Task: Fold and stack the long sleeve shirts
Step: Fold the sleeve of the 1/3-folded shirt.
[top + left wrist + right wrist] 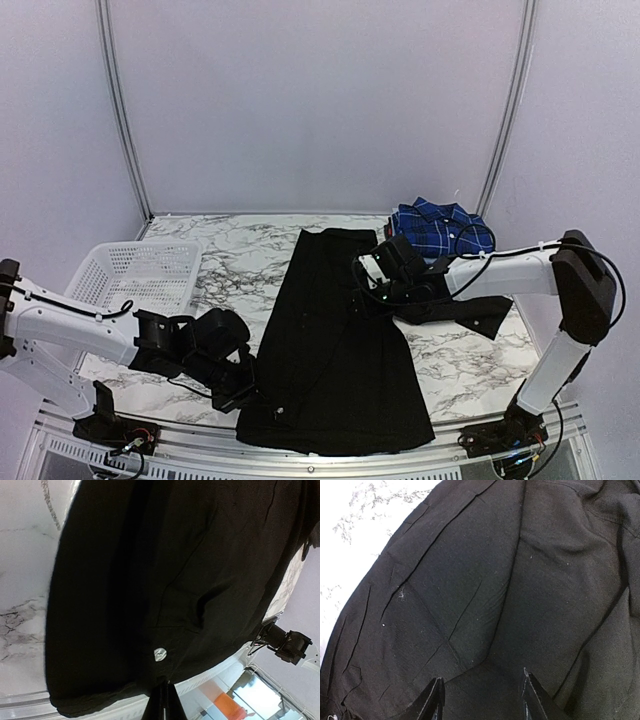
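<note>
The plain black long sleeve shirt (pixel 330 350) lies spread lengthwise down the middle of the marble table, one sleeve (pixel 470 312) trailing off to the right. My left gripper (pixel 243 388) is at its lower left hem. In the left wrist view the gripper (pixel 162 696) is shut, pinching the cloth edge just below a white button (pixel 159 654). My right gripper (pixel 372 280) hovers over the shirt's right side near the sleeve. In the right wrist view it (pixel 482 700) is open, with black cloth (pixel 495 580) between and beyond the fingers. A folded blue plaid shirt (pixel 440 228) lies at the back right.
A white mesh basket (pixel 140 272) stands at the left, behind my left arm. The shirt's hem reaches just past the table's near edge (pixel 330 458). Grey curtain walls close off the back.
</note>
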Robot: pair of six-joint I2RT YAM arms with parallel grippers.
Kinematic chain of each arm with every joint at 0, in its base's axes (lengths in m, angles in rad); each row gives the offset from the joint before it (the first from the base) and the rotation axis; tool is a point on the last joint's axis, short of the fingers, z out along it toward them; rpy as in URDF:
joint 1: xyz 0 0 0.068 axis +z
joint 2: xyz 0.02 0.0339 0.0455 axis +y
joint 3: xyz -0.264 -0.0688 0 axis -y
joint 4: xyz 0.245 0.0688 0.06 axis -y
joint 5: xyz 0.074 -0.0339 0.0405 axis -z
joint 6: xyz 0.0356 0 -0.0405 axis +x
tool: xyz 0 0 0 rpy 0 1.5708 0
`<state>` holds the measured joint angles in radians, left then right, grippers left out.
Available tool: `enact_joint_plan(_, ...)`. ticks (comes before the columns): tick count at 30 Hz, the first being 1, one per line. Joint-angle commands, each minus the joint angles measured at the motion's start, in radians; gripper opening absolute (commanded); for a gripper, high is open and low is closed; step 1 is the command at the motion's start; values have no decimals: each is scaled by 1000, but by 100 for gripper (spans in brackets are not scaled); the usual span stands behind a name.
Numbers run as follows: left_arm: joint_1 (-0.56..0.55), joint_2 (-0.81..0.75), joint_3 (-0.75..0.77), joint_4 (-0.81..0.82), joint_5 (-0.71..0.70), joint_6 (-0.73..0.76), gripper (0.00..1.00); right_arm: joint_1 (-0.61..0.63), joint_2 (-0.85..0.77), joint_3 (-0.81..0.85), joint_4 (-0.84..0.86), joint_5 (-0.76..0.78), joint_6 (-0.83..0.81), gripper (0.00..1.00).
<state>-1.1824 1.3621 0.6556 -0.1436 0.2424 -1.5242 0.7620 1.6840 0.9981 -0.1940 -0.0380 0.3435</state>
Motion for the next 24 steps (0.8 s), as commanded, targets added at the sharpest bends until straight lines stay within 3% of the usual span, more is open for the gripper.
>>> enact_joint_plan(1, -22, 1, -35, -68, 9, 46, 0, 8, 0, 41, -18, 22, 1, 46)
enact_joint_plan(4, -30, -47, -73, -93, -8, 42, 7, 9, -19, 40, -31, 33, -6, 46)
enact_joint_plan(7, -35, -94, -65, -172, -38, 72, 43, 9, -34, 48, -48, 60, -15, 46)
enact_joint_plan(10, -31, -126, 10, -337, -134, 172, 56, 9, -57, 57, -61, 77, -22, 46)
enact_joint_plan(14, 10, -122, 156, -461, -284, 323, 59, 8, -96, 51, -83, 128, -29, 46)
enact_joint_plan(24, 200, 312, 533, -235, -331, 737, 55, -54, -203, -29, -76, 217, -4, 46)
